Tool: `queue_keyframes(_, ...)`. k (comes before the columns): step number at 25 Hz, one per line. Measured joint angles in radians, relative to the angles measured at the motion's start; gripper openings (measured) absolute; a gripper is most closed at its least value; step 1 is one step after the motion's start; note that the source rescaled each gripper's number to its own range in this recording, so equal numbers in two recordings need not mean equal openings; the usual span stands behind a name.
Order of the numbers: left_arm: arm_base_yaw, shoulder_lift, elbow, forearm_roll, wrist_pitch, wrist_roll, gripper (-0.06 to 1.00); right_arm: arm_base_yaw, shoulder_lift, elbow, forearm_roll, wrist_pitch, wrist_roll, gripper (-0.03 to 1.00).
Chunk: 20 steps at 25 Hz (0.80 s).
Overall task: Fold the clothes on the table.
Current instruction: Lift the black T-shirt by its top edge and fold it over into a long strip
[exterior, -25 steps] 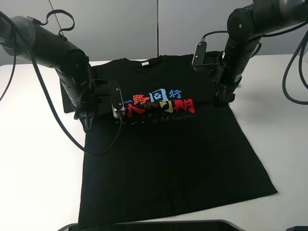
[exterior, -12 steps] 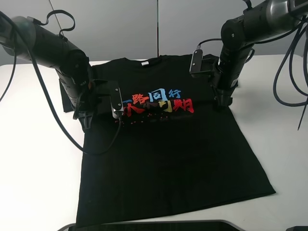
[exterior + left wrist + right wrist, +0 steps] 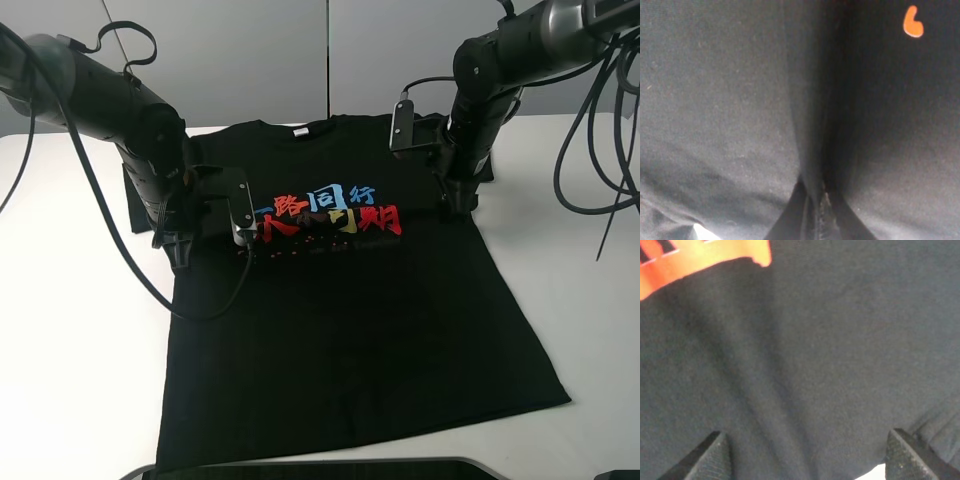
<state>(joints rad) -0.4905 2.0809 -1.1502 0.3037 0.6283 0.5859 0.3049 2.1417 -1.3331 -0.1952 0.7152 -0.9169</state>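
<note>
The black T-shirt [image 3: 350, 330] lies flat, chest up, on the white table [image 3: 70, 350], with its red, blue and yellow characters [image 3: 320, 212] showing. My left gripper [image 3: 180, 250] is down at the shirt's left side below the sleeve. In the left wrist view it [image 3: 815, 212] is shut, pinching a raised ridge of the black cloth [image 3: 715, 100]. My right gripper [image 3: 455, 205] is down at the shirt's right side near the armpit. In the right wrist view it [image 3: 810, 460] is open, fingertips [image 3: 715, 455] wide apart over the cloth [image 3: 830, 340].
Grey wall panels [image 3: 250, 60] stand behind the table. Black cables [image 3: 610, 150] hang at the right. A dark flat object [image 3: 320, 468] sits at the near table edge. White tabletop shows on both sides of the shirt.
My right arm has shifted a little left and down, staying at the shirt's right side. The shirt's lower right corner has drawn in slightly. The left arm has barely moved.
</note>
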Motion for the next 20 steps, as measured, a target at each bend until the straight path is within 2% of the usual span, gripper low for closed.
queue_keyframes(10,0.000,0.000,0.000,0.011,0.002,-0.004,0.01,-0.060,0.017,-0.006,0.005,0.004,-0.103,0.70)
queue_keyframes(15,0.000,0.000,0.000,0.011,0.002,-0.004,0.01,-0.062,0.021,-0.006,0.048,0.010,-0.162,0.60)
queue_keyframes(20,0.000,0.000,0.000,0.013,0.002,-0.004,0.01,-0.062,0.025,-0.008,0.059,0.013,-0.194,0.58)
